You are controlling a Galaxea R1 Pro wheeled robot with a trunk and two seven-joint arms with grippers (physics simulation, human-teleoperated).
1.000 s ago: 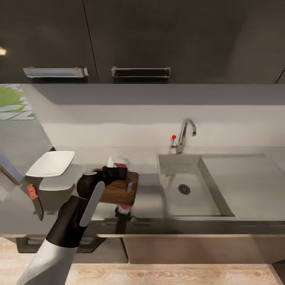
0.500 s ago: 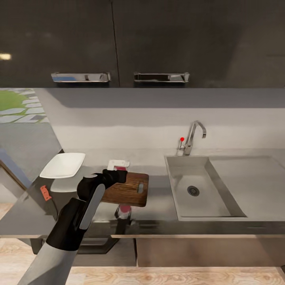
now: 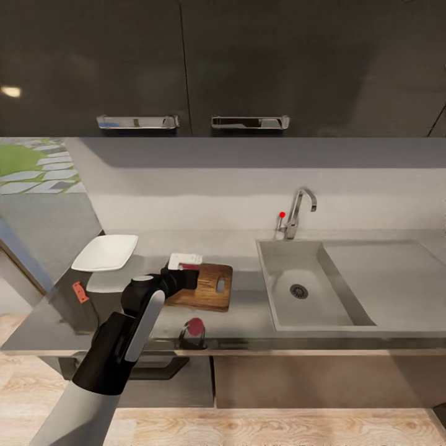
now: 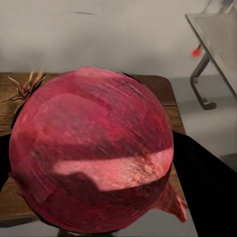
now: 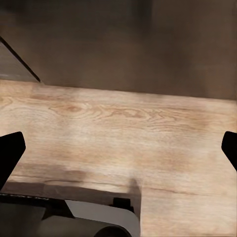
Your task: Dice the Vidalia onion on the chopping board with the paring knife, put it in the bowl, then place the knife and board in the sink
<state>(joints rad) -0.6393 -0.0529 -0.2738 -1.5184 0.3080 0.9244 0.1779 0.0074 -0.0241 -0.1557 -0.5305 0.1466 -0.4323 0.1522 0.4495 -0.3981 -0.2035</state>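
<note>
My left gripper [image 3: 186,273] is shut on the Vidalia onion [image 4: 91,148], a pinkish-red ball held between dark fingers [image 4: 210,190]. It hovers just above the left part of the brown chopping board [image 3: 207,289], whose slot hole faces the sink [image 3: 282,291]. The white square bowl [image 3: 105,253] stands on the grey countertop [image 3: 244,310] left of the board. The basin holds nothing but its dark drain. I can make out the paring knife by its orange handle, near the bowl. My right gripper [image 5: 118,150] hangs open over the wooden floor.
A chrome tap [image 3: 298,210] with a red knob [image 3: 282,215] stands behind the sink. Dark wall cabinets [image 3: 248,62] hang above. The orange-handled paring knife shows at the counter's left end. A pink reflection lies in the glossy counter near its front edge.
The whole picture has shifted and drawn back, so the camera moved. My left gripper stays shut on the onion over the board's left part.
</note>
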